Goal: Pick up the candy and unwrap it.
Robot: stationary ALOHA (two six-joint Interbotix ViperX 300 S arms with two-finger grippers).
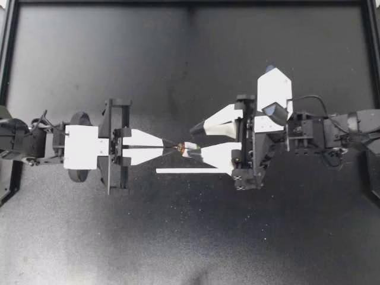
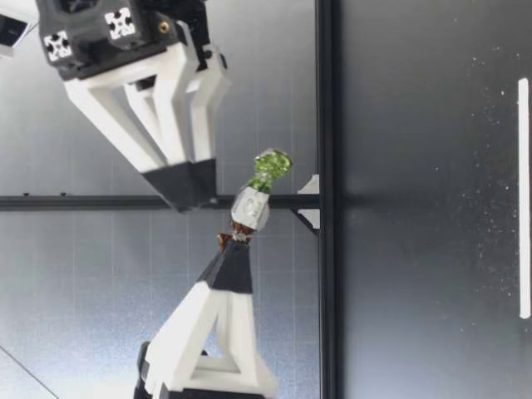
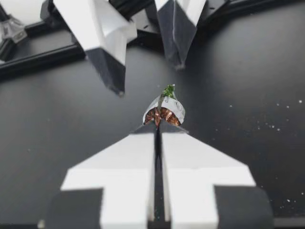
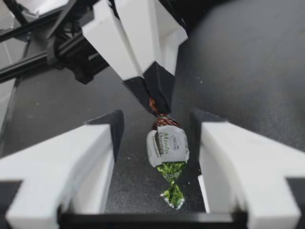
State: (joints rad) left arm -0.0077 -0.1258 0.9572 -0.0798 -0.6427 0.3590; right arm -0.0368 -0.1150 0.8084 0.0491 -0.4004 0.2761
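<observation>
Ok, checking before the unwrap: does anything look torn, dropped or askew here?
Nothing stands out. The candy is wrapped, pinched by its brown twist in my left pincer; my right pincer stands open near its green end.

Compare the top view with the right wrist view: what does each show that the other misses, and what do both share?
Only the top view shows both arms reaching in from opposite sides of the table, my left tool and my right tool meeting near its middle. Only the right wrist view shows the candy closely: silver wrap, one green twist, one brown. Both show the left tool shut on the candy, the right tool open near it.
</observation>
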